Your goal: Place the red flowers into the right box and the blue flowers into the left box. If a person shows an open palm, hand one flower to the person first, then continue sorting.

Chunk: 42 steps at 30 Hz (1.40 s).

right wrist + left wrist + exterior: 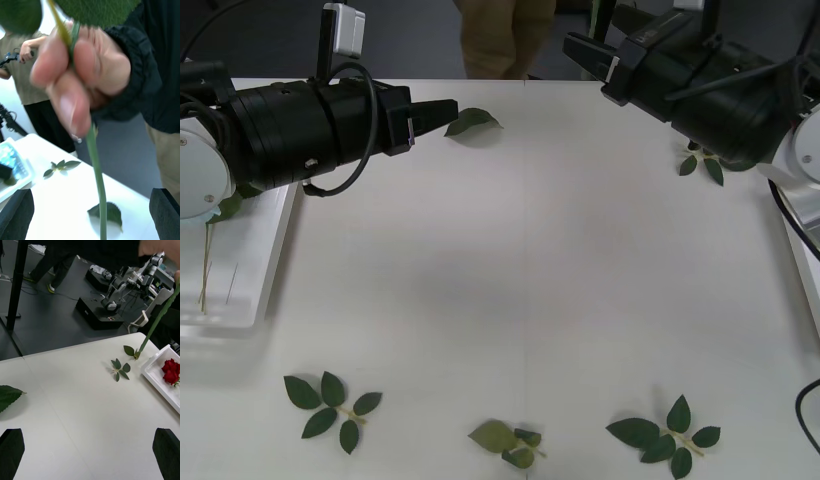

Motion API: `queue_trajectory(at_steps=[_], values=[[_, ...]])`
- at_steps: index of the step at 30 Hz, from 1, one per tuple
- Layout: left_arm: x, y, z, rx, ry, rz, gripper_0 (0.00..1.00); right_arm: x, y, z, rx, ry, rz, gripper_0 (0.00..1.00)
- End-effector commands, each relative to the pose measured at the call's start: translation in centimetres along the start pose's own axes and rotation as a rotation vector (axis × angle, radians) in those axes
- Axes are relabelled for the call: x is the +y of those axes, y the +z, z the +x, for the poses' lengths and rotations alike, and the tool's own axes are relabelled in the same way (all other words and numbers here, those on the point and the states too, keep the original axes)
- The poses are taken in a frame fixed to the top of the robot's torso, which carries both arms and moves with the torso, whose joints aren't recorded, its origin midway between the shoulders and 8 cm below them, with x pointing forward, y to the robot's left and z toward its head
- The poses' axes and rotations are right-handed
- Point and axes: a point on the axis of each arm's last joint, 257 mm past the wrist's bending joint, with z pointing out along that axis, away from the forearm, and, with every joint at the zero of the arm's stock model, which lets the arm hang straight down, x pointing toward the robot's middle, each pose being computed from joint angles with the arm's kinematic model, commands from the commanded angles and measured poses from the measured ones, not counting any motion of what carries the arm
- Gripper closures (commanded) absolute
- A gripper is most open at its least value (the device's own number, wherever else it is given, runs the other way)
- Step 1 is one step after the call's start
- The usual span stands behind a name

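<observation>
A person's bare hand (75, 63) pinches a long green flower stem (98, 187); its head is out of view. The stem hangs down between the wide-apart black fingers of my right gripper (90, 193), which is open and does not touch it. That gripper (580, 48) is raised at the table's far edge, before the person (505, 35). Red flowers (170, 371) lie in the right box (157, 379). The left box (240, 270) holds a thin stem (205, 260) and a pale blue cluster (8, 159). My left gripper (442, 112) hovers open at the far left with nothing in it.
Loose green leaf sprigs lie on the white table: three along the near edge (330, 405) (505, 440) (665, 435), one single leaf (472, 122) beside the left gripper, one sprig (702, 165) under the right arm. Another person (26, 75) stands in the room behind.
</observation>
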Motion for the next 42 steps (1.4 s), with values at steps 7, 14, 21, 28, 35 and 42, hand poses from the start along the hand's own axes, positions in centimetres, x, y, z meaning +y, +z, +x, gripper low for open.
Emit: queue_trajectory(at_steps=[7, 14, 21, 28, 35, 42], values=[[-0.3, -0.5, -0.1, -0.008, -0.001, 0.004, 0.00, 0.7, -8.9, 1.2, 0.175, 0.069, -0.084, 0.10], [-0.4, -0.5, -0.1, -0.008, 0.002, 0.005, 0.00, 3.4, -12.5, 4.0, 0.285, 0.051, -0.128, 0.11], [-0.3, -0.5, -0.1, -0.008, 0.003, 0.005, 0.00, 5.4, -13.2, 6.1, 0.345, -0.020, -0.161, 0.10], [-0.5, -0.5, 0.9, 0.006, 0.011, 0.007, 0.00, 7.6, -11.8, 6.5, 0.297, -0.059, -0.166, 0.10], [-0.9, -1.2, 3.9, 0.039, 0.099, 0.016, 0.00, 7.5, -11.3, 6.9, 0.273, -0.031, -0.148, 0.10], [-1.8, -2.5, 8.7, 0.109, 0.139, 0.059, 0.00, 7.5, -11.4, 7.5, 0.284, -0.015, -0.155, 0.10]])
